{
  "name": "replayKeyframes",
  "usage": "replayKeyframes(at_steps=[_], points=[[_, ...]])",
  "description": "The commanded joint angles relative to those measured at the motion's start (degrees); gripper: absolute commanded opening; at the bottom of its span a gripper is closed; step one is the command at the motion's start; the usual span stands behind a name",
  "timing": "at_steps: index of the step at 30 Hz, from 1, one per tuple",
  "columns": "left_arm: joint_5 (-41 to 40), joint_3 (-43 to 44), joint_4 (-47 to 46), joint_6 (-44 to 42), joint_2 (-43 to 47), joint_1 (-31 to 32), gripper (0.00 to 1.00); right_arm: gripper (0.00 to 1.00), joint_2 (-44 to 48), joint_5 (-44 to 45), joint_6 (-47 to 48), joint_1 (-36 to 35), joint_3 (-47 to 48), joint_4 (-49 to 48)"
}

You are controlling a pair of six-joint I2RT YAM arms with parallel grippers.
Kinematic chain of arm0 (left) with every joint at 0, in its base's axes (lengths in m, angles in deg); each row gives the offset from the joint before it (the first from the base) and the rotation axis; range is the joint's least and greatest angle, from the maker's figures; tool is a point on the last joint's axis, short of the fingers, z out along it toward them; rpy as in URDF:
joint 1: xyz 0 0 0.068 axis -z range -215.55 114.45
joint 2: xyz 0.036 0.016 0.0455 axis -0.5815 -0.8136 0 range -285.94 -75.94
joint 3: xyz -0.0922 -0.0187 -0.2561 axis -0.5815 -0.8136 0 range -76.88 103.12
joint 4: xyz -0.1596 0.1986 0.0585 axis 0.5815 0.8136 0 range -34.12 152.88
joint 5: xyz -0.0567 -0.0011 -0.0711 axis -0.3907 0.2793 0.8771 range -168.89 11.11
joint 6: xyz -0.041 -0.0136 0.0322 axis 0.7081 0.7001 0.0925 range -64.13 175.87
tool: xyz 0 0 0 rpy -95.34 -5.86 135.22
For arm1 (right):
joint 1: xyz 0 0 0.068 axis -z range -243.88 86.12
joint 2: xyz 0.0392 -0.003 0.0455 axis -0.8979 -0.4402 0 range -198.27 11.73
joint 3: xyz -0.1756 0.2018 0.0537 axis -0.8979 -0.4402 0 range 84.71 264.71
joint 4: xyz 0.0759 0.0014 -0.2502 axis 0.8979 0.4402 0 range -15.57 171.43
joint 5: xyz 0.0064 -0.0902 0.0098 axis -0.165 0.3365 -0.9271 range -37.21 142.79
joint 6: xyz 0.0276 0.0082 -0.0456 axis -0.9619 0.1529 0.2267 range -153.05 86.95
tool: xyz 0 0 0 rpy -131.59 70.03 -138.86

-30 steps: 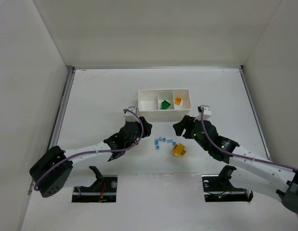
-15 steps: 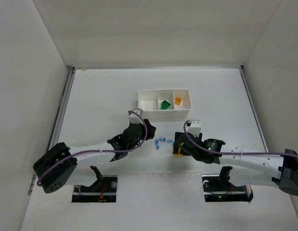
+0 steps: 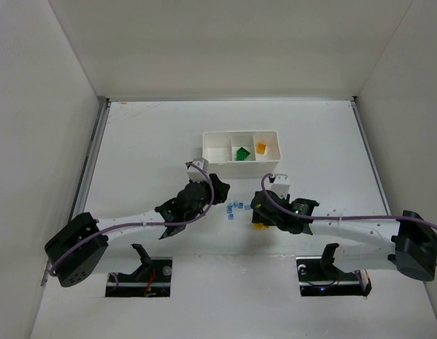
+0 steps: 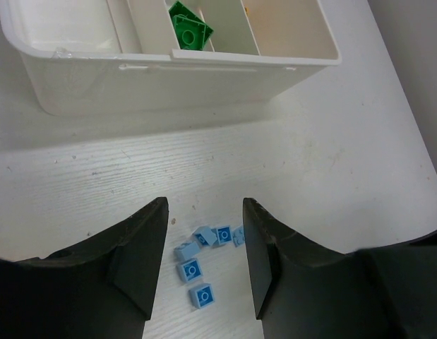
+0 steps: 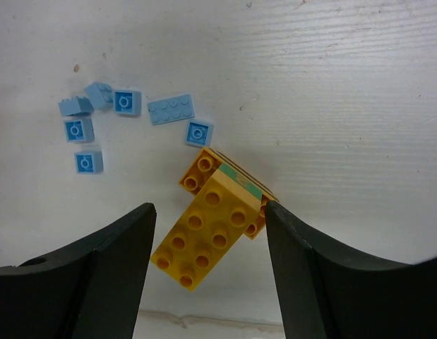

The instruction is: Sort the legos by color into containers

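The white tray [image 3: 241,162] has three compartments; a green brick [image 3: 241,153] lies in the middle one and an orange brick [image 3: 260,147] in the right one. Several tiny light blue bricks [image 3: 234,207] lie on the table below it. My left gripper [image 4: 202,272] is part open, well above the table and left of the blue bricks [image 4: 191,270]. My right gripper [image 5: 207,261] is open around a stack of yellow-orange bricks [image 5: 204,229] with a green sliver between them; its right finger touches the stack's edge. The green brick [image 4: 190,27] also shows in the left wrist view.
White walls enclose the table on three sides. A long blue brick [image 5: 171,109] and a small one [image 5: 198,132] lie just above the yellow stack. The tray's left compartment [image 4: 59,20] looks empty. The arm bases [image 3: 140,272] sit toward the near side.
My left gripper has stayed about where it was, near the blue bricks. My right gripper has moved down and toward the near side from beside the tray onto the yellow-orange stack.
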Motion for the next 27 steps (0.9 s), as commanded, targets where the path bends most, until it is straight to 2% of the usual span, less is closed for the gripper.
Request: replayKeyframes(at_steps=[1, 9, 16, 20, 27], points=[[-0.1, -0.6, -2.9, 0.1, 2.1, 0.4, 0.44, 0.68, -0.7, -1.0, -1.5, 1.3, 0.4, -1.5], [0.0, -1.3, -2.9, 0.1, 3.3, 0.2, 0.44, 0.56, -4.1, -3.0, -0.7, 2.0, 0.7, -2.8], [0.1, -1.2, -2.9, 0.4, 3.7, 0.9, 0.46, 0.32, -2.0, -2.9, -1.2, 2.0, 0.1, -2.3], [0.1, -1.2, -2.9, 0.8, 4.3, 1.0, 0.48, 0.23, 3.0, -2.2, -1.4, 2.1, -1.4, -4.1], [5.2, -0.4, -2.0, 5.0, 8.3, 1.0, 0.52, 0.20, 15.6, -7.0, 3.5, 7.7, -5.2, -16.0]])
